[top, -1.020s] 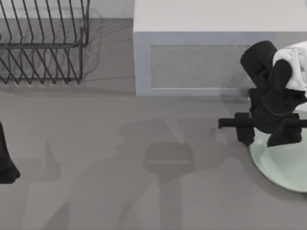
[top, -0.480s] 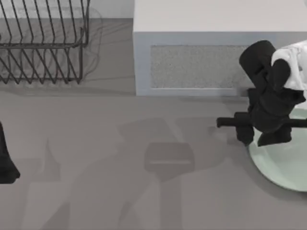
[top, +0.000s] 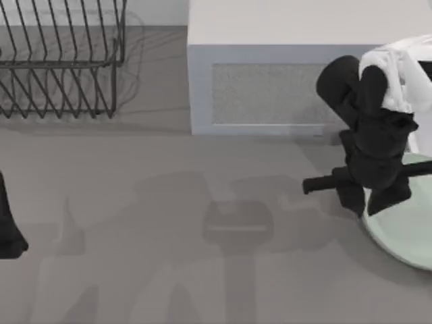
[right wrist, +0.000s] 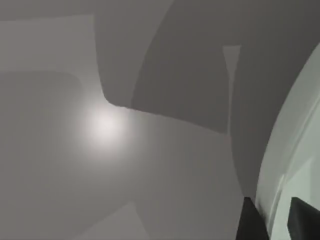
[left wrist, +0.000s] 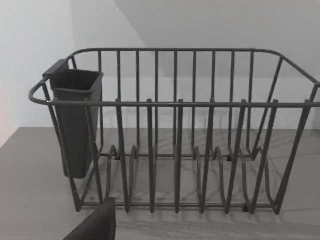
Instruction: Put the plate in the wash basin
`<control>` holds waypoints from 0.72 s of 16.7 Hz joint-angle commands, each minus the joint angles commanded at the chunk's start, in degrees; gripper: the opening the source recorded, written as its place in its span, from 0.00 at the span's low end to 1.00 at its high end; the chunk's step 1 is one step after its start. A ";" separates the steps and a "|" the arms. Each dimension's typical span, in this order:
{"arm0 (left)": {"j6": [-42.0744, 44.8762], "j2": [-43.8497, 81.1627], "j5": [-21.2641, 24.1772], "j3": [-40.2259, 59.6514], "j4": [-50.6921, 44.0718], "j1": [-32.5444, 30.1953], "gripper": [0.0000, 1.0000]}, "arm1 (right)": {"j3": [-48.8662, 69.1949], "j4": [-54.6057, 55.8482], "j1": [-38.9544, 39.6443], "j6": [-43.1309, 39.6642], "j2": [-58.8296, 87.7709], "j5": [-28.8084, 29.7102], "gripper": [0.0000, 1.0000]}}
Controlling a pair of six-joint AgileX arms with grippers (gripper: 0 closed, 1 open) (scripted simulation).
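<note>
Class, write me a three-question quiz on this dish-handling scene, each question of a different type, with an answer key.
1. True or false: the plate lies at the right side of the table.
2. Which arm is at the plate? A) the left arm B) the right arm
3. Fill in: the wire dish rack stands at the table's far ____ corner in the top view.

Key:
1. True. The pale green plate lies flat at the right edge, in front of the white microwave.
2. B. The right gripper sits at the plate's left rim, a finger on each side of the edge in the wrist view. The left gripper is parked at the left edge.
3. left.
</note>
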 joint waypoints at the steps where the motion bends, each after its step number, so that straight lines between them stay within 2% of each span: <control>1: 0.00 0.00 0.00 0.00 0.00 0.00 1.00 | 2.76 -4.01 0.60 -0.30 0.29 0.71 0.00; 4: 0.00 0.00 0.00 0.00 0.00 0.00 1.00 | 12.97 -17.05 1.61 -0.95 1.11 1.88 0.00; 8: 0.00 0.00 0.00 0.00 0.00 0.00 1.00 | 30.19 -33.19 0.76 -0.89 1.10 0.67 0.00; 12: 0.00 0.00 0.00 0.00 0.00 0.00 1.00 | 45.58 -41.67 -2.67 0.32 0.55 -2.35 0.00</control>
